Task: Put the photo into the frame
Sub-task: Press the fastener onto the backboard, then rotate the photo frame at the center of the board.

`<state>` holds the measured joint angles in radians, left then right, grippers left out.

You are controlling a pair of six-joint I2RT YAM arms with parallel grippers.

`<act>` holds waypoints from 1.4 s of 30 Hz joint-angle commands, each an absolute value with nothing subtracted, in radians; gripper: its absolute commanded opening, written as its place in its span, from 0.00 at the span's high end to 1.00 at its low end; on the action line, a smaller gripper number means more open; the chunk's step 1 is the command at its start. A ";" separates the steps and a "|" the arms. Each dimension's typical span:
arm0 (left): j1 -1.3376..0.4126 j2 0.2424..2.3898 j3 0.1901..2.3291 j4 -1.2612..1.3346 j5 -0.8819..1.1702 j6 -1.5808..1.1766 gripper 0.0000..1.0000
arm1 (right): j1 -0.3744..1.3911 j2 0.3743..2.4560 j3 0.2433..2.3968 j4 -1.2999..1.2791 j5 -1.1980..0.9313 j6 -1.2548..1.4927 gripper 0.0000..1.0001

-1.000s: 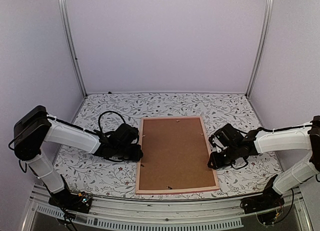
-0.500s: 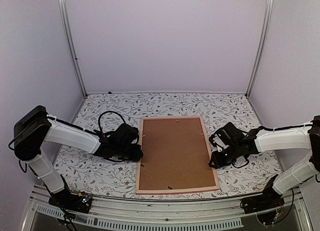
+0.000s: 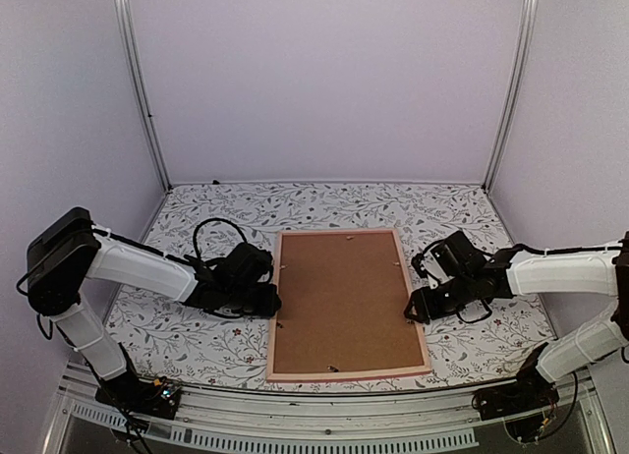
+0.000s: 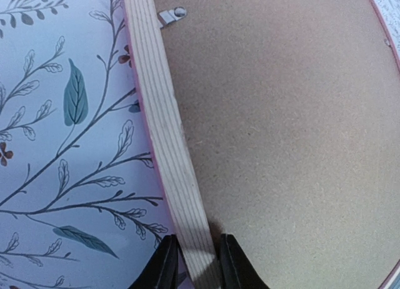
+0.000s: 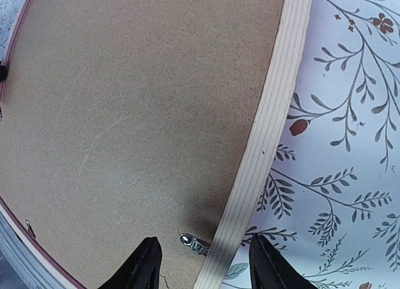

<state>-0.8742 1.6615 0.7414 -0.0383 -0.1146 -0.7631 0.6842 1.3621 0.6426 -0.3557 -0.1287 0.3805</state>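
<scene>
Pale lilac walls (image 3: 324, 81) enclose a leaf-printed worktop (image 3: 324, 203); mid-worktop lies the frame (image 4: 167, 126), face-down (brown backing (image 3: 339, 302) up). Left gripper (image 4: 194, 264) pinches its left rail — right gripper (image 5: 206, 264) straddles the right rail, jaws spread wide.

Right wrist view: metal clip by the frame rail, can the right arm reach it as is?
Probably yes. The right gripper is open, and the clip lies between its fingers beside the frame, nothing covering it.
</scene>
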 commanded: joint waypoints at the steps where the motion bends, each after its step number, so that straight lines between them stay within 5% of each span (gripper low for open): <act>1: -0.867 1.646 0.745 -0.101 -0.091 -0.739 0.72 | 0.678 1.338 0.661 -0.379 -0.135 0.407 0.49; 14: -0.861 1.555 0.761 -0.134 -0.114 -0.731 0.41 | 0.677 1.430 0.671 -0.377 -0.096 0.455 0.54; 30: -0.839 1.481 0.739 -0.164 -0.133 -0.720 0.33 | 0.568 1.614 0.831 -0.368 -0.062 0.369 0.61; 42: -0.768 1.463 0.756 -0.130 -0.015 -0.611 0.28 | 0.479 1.782 1.041 -0.393 -0.091 0.163 0.88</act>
<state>-0.8101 1.4960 0.7467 -0.1520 -0.0765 -0.6815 0.5110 1.7287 0.9691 -0.3946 -0.1043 0.2810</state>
